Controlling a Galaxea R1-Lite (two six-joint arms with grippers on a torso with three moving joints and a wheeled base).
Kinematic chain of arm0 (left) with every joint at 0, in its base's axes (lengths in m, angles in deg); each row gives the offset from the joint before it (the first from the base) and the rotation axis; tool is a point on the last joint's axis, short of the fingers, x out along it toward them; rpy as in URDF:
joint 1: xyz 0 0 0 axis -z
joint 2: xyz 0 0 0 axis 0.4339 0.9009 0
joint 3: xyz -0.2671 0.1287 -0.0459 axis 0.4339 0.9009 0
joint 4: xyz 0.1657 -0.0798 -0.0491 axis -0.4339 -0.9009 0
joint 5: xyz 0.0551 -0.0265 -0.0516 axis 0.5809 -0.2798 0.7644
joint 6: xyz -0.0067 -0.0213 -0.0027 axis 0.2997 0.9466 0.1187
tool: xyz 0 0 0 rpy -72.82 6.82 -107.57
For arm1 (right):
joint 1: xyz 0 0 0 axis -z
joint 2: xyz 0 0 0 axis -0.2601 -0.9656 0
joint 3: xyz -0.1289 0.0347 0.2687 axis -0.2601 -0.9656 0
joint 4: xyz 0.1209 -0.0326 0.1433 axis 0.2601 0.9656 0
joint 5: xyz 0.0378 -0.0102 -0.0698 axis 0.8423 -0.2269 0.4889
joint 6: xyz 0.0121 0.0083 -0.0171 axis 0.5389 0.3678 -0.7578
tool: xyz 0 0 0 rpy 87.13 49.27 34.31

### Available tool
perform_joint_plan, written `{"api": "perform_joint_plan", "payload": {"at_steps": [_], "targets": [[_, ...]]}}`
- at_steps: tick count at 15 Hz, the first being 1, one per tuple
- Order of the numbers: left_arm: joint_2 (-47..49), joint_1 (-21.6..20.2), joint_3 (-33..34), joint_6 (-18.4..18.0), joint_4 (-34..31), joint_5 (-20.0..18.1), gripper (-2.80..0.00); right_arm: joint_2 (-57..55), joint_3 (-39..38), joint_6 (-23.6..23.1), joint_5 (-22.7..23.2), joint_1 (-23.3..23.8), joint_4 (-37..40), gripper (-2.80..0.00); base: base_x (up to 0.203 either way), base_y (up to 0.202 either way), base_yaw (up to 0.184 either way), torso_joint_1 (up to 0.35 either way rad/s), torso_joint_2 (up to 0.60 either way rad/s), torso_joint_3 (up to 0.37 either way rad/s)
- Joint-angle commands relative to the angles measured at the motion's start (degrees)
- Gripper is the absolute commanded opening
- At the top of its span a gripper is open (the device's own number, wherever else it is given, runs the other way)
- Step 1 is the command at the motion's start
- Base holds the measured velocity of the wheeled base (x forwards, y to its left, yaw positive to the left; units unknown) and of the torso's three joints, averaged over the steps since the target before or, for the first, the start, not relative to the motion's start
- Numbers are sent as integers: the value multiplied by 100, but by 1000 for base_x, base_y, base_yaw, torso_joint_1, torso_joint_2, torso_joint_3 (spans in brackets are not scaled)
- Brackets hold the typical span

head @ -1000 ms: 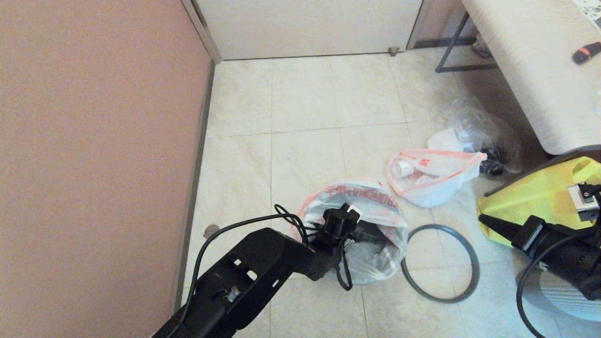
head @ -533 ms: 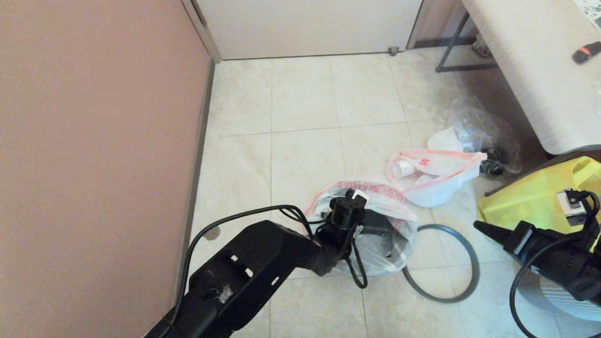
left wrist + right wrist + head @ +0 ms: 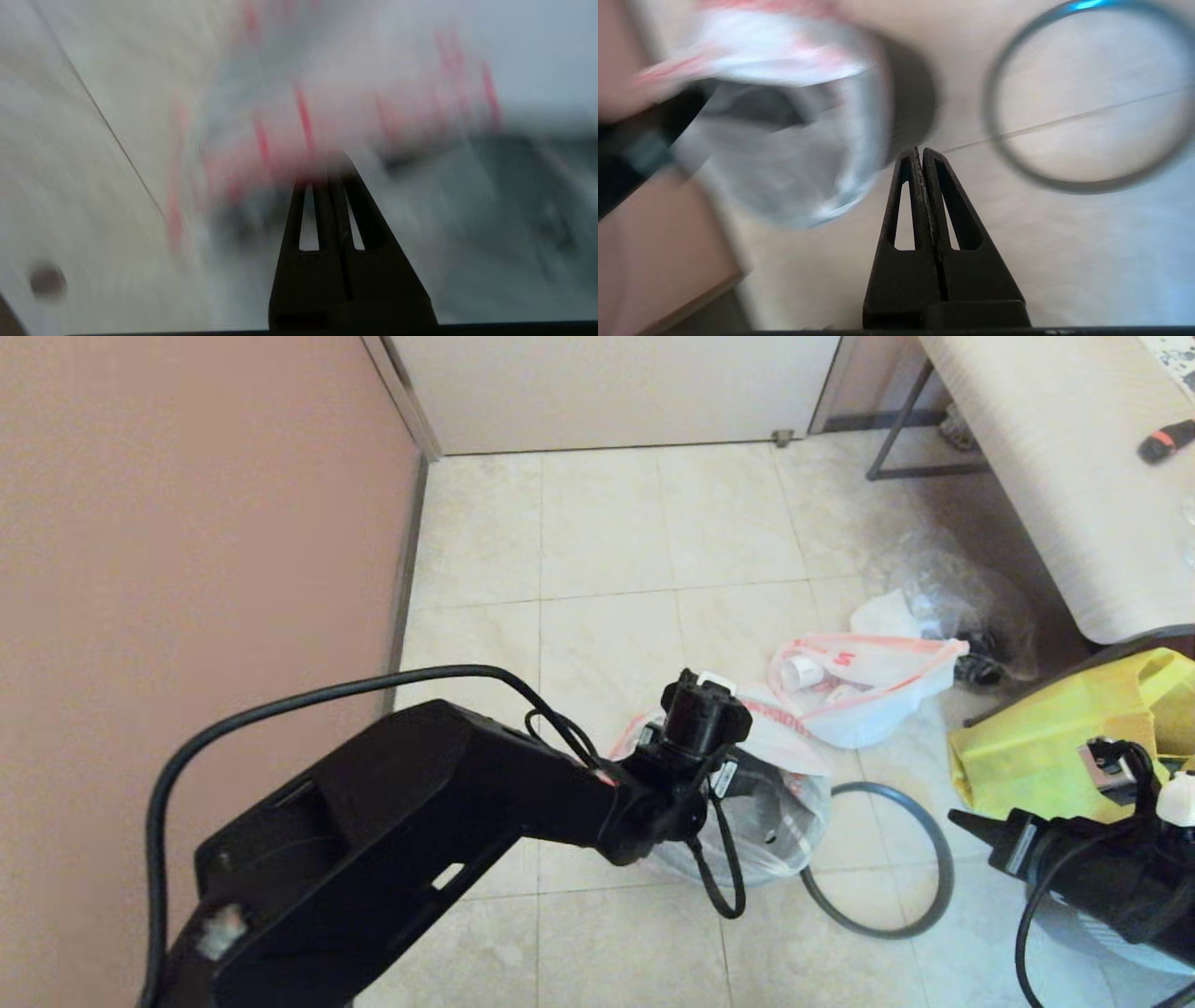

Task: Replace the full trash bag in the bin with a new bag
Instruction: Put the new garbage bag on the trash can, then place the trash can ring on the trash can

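Head view shows me the bin (image 3: 747, 812) on the floor tiles, already lined with the new bag (image 3: 780, 747), whose white film with red print is draped over the mouth. My left hand (image 3: 324, 163) is at the far left edge of that bag, its fingers pressed together; it seems to pinch the printed film, but the blur does not let me be sure. My right hand (image 3: 923, 151) is low on the right, also pressed together and holding nothing, pointing at the floor between the bin and the hoop rim (image 3: 878, 859).

The full trash bag (image 3: 864, 686) lies on the floor behind the bin, beside a clear plastic bag (image 3: 952, 588).

I judge the step in hand is spreading the bag edge over the lip. To do it well I should pull the film outward and down evenly, not upward, so the liner does not come out. Then the hoop rim, lying just beside the bin, can clamp it.

Red characters run along the new bag, too small for me to read. A small red mark on the full bag is also unreadable.
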Motion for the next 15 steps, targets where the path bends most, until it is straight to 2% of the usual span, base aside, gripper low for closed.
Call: {"api": "perform_joint_plan", "payload": {"at_steps": [1,3,5,9,13,14,15], "targets": [[-505,44,273,539,-498,-57,-280,-227,34,-73,-334,2,-33,-280,0,0,0,0,0,0],[-958,47,542,845,-547,-209,-280,-333,11,-535,-444,90,-15,-280,0,0,0,0,0,0],[-1491,-37,839,965,-533,-348,-280,-770,102,-1037,-485,242,-52,-280,0,0,0,0,0,0],[-2020,-483,966,1456,-551,-395,-280,-2052,643,-1872,-504,502,-403,-280,0,0,0,0,0,0],[-1955,-690,887,1507,-624,-404,-280,-3524,1360,-3109,-527,1016,-989,-280,0,0,0,0,0,0],[-2019,-752,812,1510,-871,-411,-280,-3874,1594,-3443,-598,1176,-1117,-280,0,0,0,0,0,0],[-2130,-798,721,1545,-1242,-416,-280,-4143,1888,-3727,-662,1322,-1205,0,0,0,0,0,0,0]]}}
